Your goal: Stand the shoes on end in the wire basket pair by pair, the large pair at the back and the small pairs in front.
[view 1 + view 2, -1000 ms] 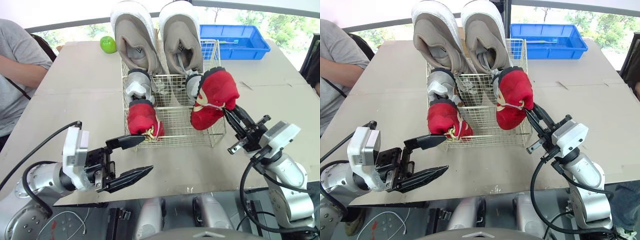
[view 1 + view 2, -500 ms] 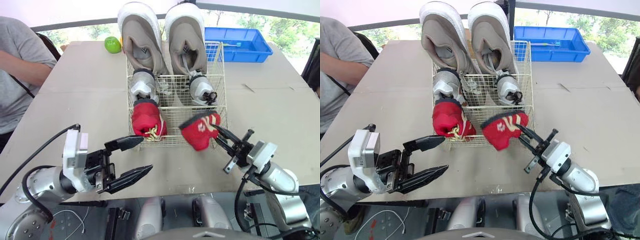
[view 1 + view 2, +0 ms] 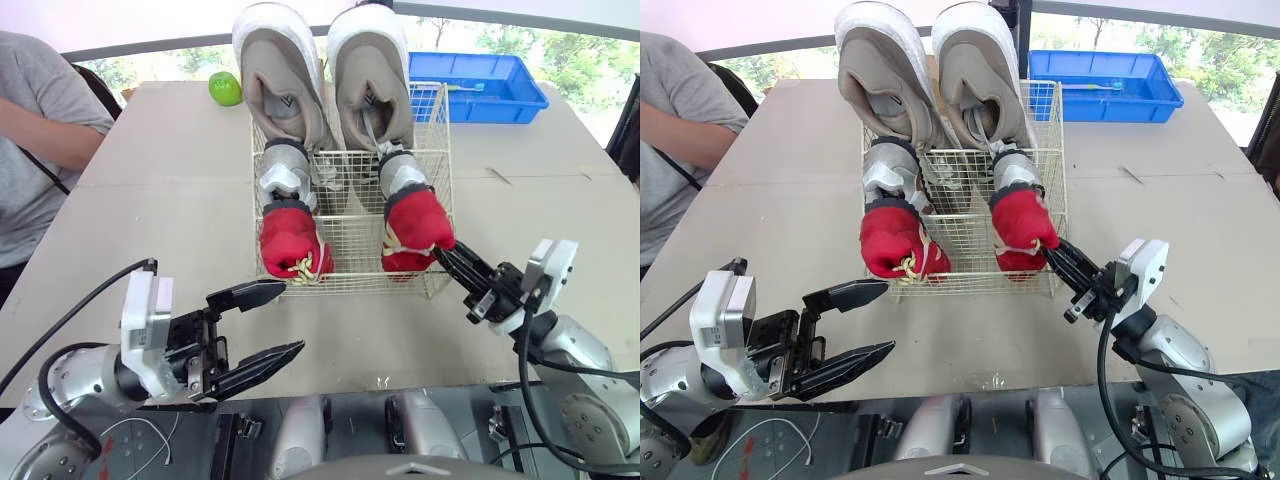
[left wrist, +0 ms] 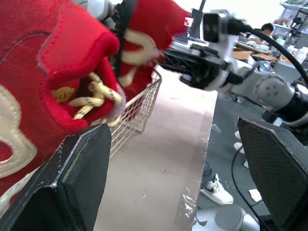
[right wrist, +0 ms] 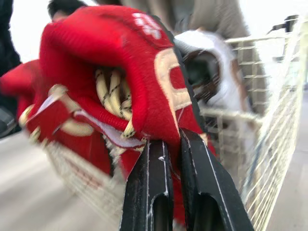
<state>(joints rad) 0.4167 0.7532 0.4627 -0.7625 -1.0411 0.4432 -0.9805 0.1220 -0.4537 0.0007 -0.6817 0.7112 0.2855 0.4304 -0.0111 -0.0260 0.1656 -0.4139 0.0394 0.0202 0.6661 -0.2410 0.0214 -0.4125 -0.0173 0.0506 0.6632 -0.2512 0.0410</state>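
Pinching the red shoe (image 3: pixel 415 228) in the basket (image 3: pixel 350 252), right hand (image 3: pixel 452 257) is clamped; left hand (image 3: pixel 290 318) gapes empty.

The left arm (image 3: pixel 85 372) and right arm (image 3: pixel 588 352) were silver-grey metal with rounded joint shells, and each carried a white boxy camera block (image 3: pixel 141 310) at the wrist. The left gripper (image 3: pixel 291 318) and right gripper (image 3: pixel 1056 247) each had two black tapered fingers, whose inner pads (image 4: pixel 275 163) had a fine mesh texture. Thick black cables (image 3: pixel 60 319) looped out beside each forearm.
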